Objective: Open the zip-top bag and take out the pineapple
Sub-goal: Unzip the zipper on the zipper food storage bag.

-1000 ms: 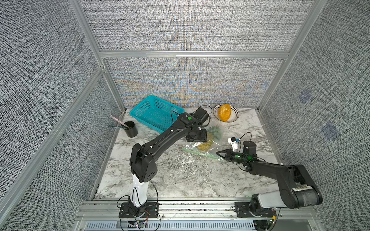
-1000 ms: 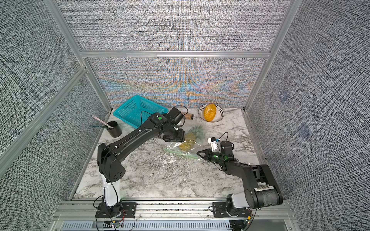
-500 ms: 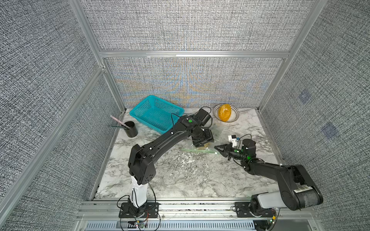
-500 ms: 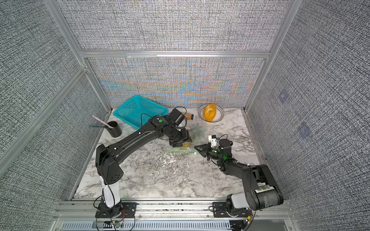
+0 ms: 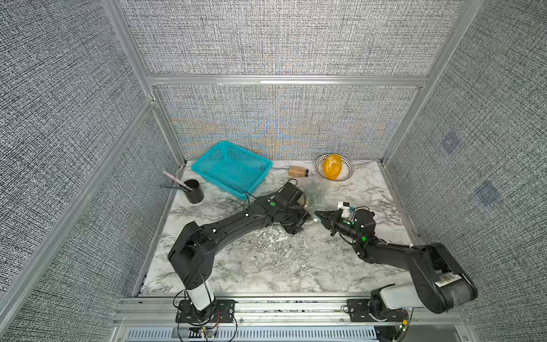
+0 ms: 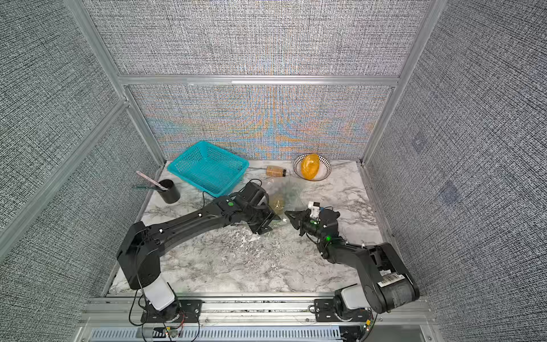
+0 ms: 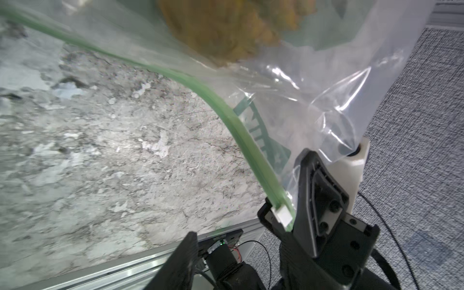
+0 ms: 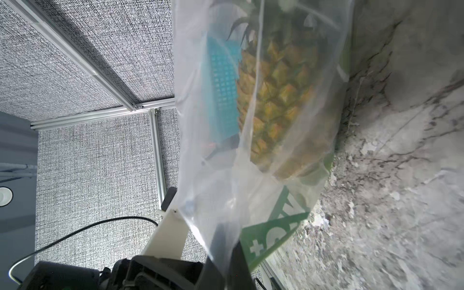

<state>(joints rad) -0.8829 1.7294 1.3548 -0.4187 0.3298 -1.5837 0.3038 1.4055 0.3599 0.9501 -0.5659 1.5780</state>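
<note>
- Zip-top bag (image 6: 288, 192): lies near the middle of the marble table (image 5: 266, 266), between my two grippers and in front of the bowl (image 5: 346, 174) and the small bottle (image 5: 297, 171).
- Pineapple (image 8: 278, 82): inside the bag, with its scaly body and leaf crown both behind the clear film. In a top view the pineapple (image 6: 278, 203) shows as a yellow patch just beside my left gripper.
- My right gripper (image 5: 317, 213): closed, with the jaws pinched on the end of the bag's green zip strip (image 7: 226, 113), right at the white end tab (image 7: 282, 216). From that grip the strip runs in a curve above the table toward the pineapple.
- My left gripper (image 5: 302, 220): well above the table, on the opposite side of the bag from the right one and close against the film. I cannot tell whether it touches the film.
- Left jaw opening: both fingers show in the left wrist view. The jaws stand about half open, and do not hold the bag.
</note>
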